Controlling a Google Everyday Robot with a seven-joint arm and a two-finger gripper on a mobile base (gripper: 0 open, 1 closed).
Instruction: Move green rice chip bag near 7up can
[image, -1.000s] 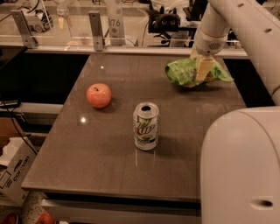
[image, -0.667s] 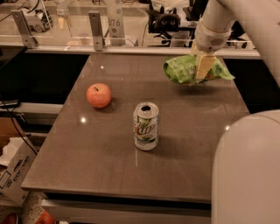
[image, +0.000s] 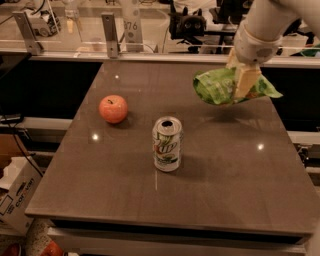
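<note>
The bag (image: 214, 86) hangs just above the table (image: 225, 175), pinched between the closed jaws of the gripper (image: 245, 82), at about 1 o'clock from the can (image: 167, 144) and well apart from it. The apple (image: 113, 109) sits at 10 o'clock from the can

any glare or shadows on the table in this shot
Camera view: dim, warm light, with a few small bright glints on the dark table. Soft shadows sit beside the 7up can and the apple. A fainter one lies under the green rice chip bag, which the gripper holds above the far right side.
</note>
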